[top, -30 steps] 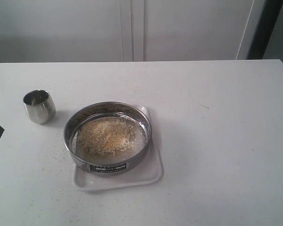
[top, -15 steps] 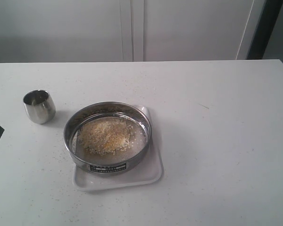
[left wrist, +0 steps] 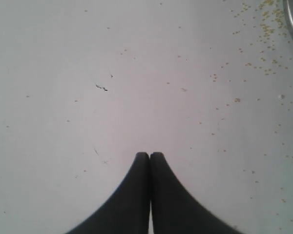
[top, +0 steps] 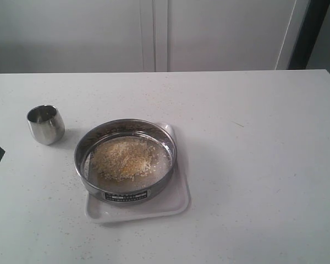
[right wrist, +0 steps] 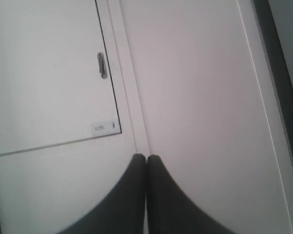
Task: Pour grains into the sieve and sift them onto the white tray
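**Sieve loaded on the tray, both arms clear**

The table (top: pixel 253 165) carries everything. The white tray (top: pixel 179 201) lies flat a little left of centre, so whatever falls through the mesh lands on it. The sieve (top: pixel 154 190) stands upright on the tray, pushed toward the tray's eleven o'clock corner, with bare tray rim showing from three to six o'clock. Its label faces six o'clock.

The grains (top: pixel 124 158) lie in a loose heap inside the sieve, slightly toward nine o'clock of the mesh centre. I judge the pouring done and the sifting still to do, since the heap is thick and mixed. Whether any grains have reached the tray cannot be seen under the sieve.

The cup (top: pixel 45 125) stands upright at ten o'clock from the sieve, well apart, probably set aside as no longer needed.

The left gripper (left wrist: pixel 149 155) hangs over bare table with its jaws pressed together on nothing. Stray grains (left wrist: pixel 263 29) dot the surface at one o'clock of it. The right gripper (right wrist: pixel 146 157) is likewise closed and empty, pointing at a cabinet door (right wrist: pixel 49 97) away from the work.
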Controlling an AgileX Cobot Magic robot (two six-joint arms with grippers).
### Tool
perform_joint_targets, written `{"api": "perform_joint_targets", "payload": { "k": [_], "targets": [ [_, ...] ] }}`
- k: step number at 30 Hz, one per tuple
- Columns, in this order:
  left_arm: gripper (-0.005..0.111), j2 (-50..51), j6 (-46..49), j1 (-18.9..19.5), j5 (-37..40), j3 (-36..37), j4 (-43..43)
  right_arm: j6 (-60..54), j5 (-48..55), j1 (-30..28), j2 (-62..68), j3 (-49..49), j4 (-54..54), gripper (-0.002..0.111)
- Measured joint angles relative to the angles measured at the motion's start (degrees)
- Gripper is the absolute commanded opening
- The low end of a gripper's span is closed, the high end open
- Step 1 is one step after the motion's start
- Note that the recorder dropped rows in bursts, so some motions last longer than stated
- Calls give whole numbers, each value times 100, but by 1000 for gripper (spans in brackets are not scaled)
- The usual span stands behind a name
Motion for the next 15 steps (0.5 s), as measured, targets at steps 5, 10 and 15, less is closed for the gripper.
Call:
{"api": "perform_joint_targets", "payload": {
  "k": [5, 10, 15],
  "targets": [
    [0, 0, 0, 0, 0, 0, 0, 0, 239, 0, 1125, -572, -508, 0],
    [0, 0, 0, 0, 0, 0, 0, 0, 670, 0, 2218, -1123, -1045, 0],
    [0, 0, 0, 0, -9, 0, 0, 0, 1320, 0, 3057, -1562, -1498, 0]
  ]
}}
